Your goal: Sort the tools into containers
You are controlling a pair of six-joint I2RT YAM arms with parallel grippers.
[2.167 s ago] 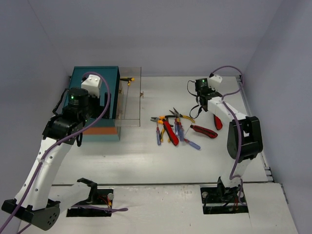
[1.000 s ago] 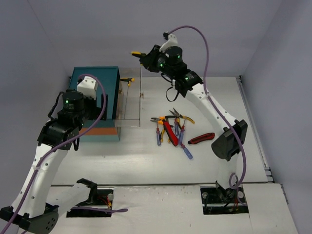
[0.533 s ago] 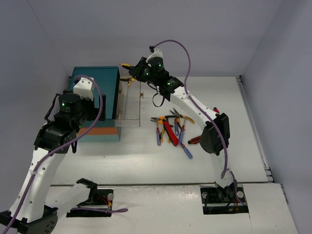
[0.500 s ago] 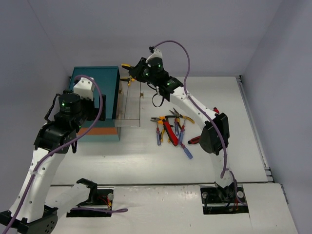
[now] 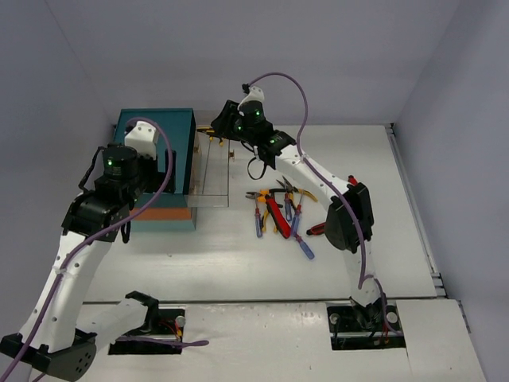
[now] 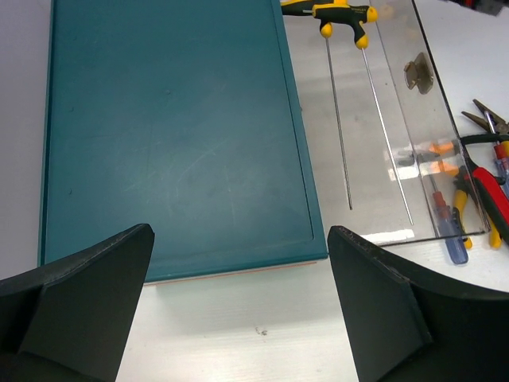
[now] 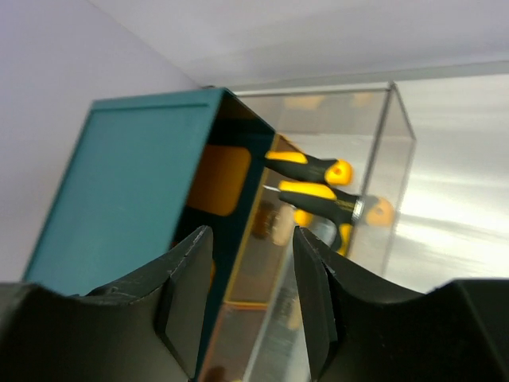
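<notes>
The teal chest (image 5: pixel 155 131) stands at the left with one clear drawer (image 5: pixel 213 179) pulled out to the right. Two yellow-and-black-handled screwdrivers (image 6: pixel 342 12) lie at the drawer's far end, and they also show in the right wrist view (image 7: pixel 318 183). My right gripper (image 5: pixel 215 126) hovers open and empty just above them (image 7: pixel 250 239). My left gripper (image 5: pixel 153 169) is open and empty, high over the chest's near edge (image 6: pixel 238 239). The other tools (image 5: pixel 278 208) lie in a pile on the table to the right of the drawer.
A red-handled cutter (image 5: pixel 316 229) lies beside the pile, partly under my right arm's elbow. The drawer's brass knob (image 6: pixel 417 72) faces the pile. Grey walls close in the table at the back and on both sides.
My right arm swung from the right side across to the drawer carrying a yellow-handled tool. The gripper has since opened, and two tools now lie in the drawer. My left arm shifted slightly.
</notes>
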